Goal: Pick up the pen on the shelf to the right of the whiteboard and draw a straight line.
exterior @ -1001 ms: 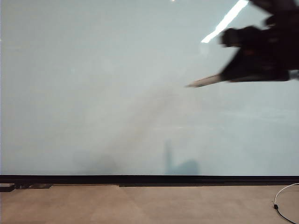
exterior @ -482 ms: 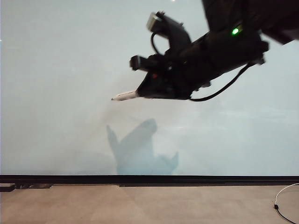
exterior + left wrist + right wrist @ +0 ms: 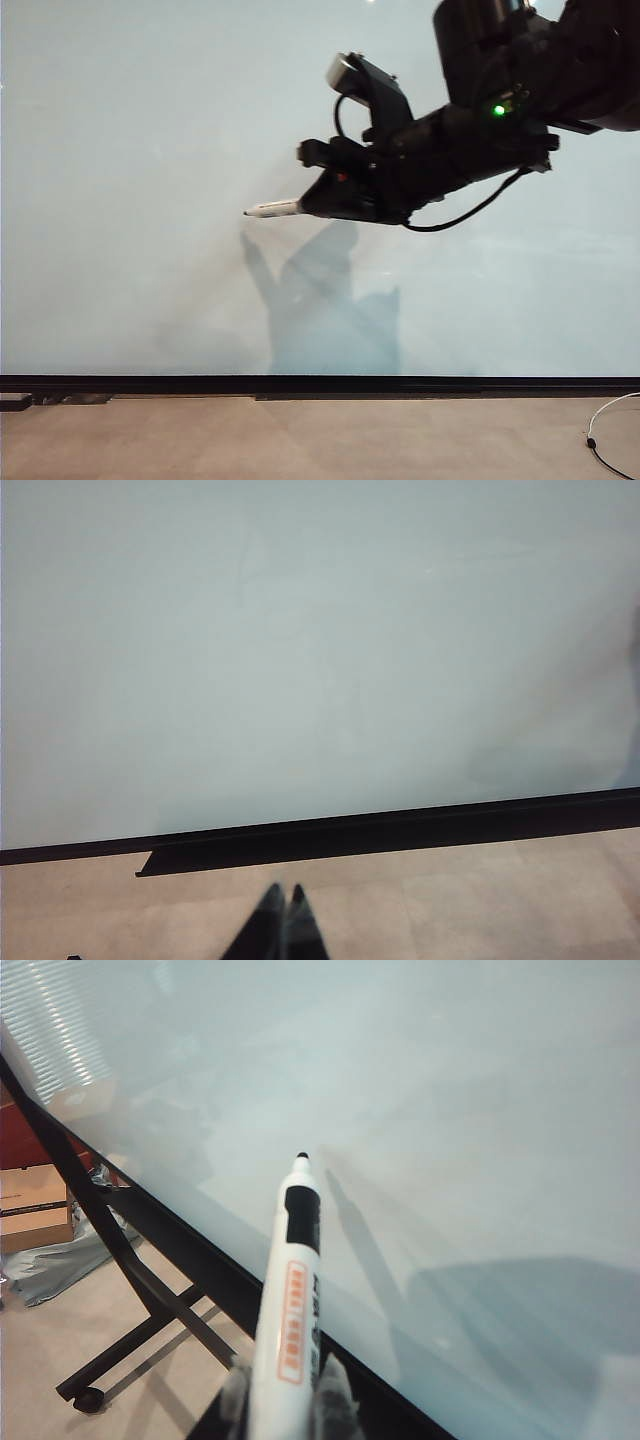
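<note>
exterior view: the right pincer [image 3: 318, 200] grips the pen [image 3: 272, 209], tip aimed at the whiteboard [image 3: 120, 200] to start the line. left wrist view: the left pincer [image 3: 282, 900] is closed, idle in the air. right wrist view: fingers [image 3: 332, 1392] clamp the barrel — no stroke is visible yet.

All three views toward the whiteboard [image 3: 120, 150], right wrist nearest

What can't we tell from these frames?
- Pen tip contact with whiteboard: neither exterior nor right wrist view shows whether a gap remains.
- Right gripper: cut by the frame edge in the right wrist view, where the fingers are blurred; shut on the pen.
- Left gripper: only closed fingertips show, the rest cut off by the left wrist view's edge.
</note>
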`<control>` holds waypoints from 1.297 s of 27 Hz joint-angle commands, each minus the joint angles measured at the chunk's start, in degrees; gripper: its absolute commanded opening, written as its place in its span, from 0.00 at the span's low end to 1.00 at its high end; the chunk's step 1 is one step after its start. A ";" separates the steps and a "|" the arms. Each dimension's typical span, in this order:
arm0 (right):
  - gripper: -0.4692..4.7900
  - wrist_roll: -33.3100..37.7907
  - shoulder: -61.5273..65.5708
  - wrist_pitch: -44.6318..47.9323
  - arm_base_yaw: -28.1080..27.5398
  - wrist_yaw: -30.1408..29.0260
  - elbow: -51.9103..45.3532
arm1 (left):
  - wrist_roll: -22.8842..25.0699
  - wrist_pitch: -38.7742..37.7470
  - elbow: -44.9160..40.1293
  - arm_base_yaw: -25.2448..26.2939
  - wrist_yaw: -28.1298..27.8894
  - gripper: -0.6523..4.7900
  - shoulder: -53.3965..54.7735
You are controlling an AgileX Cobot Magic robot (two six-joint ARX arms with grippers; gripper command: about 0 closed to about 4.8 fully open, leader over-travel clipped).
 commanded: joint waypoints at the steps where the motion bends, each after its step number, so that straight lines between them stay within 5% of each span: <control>1: 0.08 -0.13 -0.26 0.98 -1.14 -2.62 0.28 | 0.04 0.33 0.20 -0.02 0.15 0.11 0.00; 13: 0.08 -0.17 1.95 1.46 -2.73 -6.97 0.85 | 0.04 0.33 0.20 -0.02 0.15 0.11 0.00; 35: 0.08 0.09 3.91 2.91 -2.78 -1.60 3.04 | 0.04 0.33 0.20 -0.02 0.15 0.11 0.00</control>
